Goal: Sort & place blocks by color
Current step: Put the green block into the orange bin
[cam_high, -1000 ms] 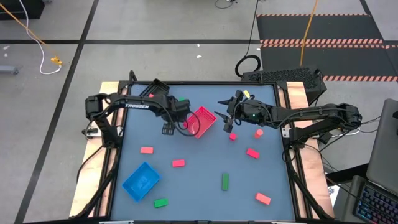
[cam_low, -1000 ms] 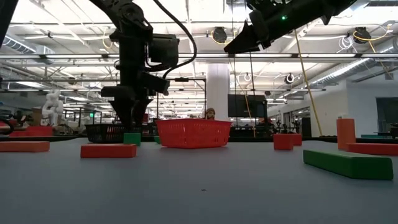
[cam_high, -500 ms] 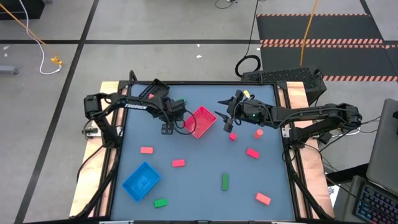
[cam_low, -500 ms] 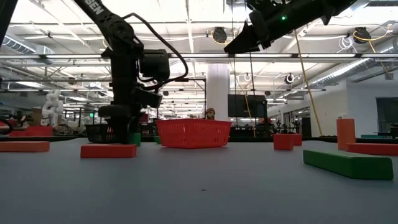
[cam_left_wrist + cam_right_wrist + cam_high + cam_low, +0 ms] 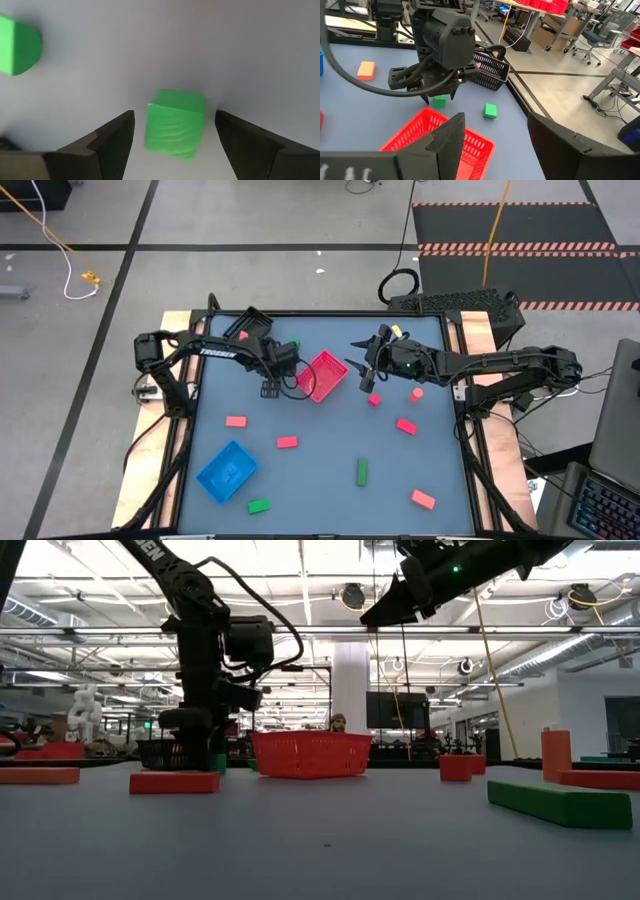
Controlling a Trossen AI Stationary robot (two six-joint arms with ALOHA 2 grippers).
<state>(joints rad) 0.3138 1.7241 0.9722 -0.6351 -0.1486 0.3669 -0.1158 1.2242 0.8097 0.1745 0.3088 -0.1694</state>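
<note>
On my grey-blue tabletop [image 5: 320,480], low in the high view, sit a blue tray [image 5: 227,471] and scattered red and green blocks [image 5: 362,471]. Mid-frame, my left gripper [image 5: 172,137], jaws apart, straddles a small green cube [image 5: 174,123], having dropped since a second ago. The right gripper [image 5: 364,372], jaws apart, hovers unchanged. Grey taped floor beyond.

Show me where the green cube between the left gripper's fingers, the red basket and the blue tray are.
green cube [image 5: 174,123]: left wrist view, front face.
red basket [image 5: 336,364]: high view, far rim.
blue tray [image 5: 227,471]: high view, bare floor.
</note>
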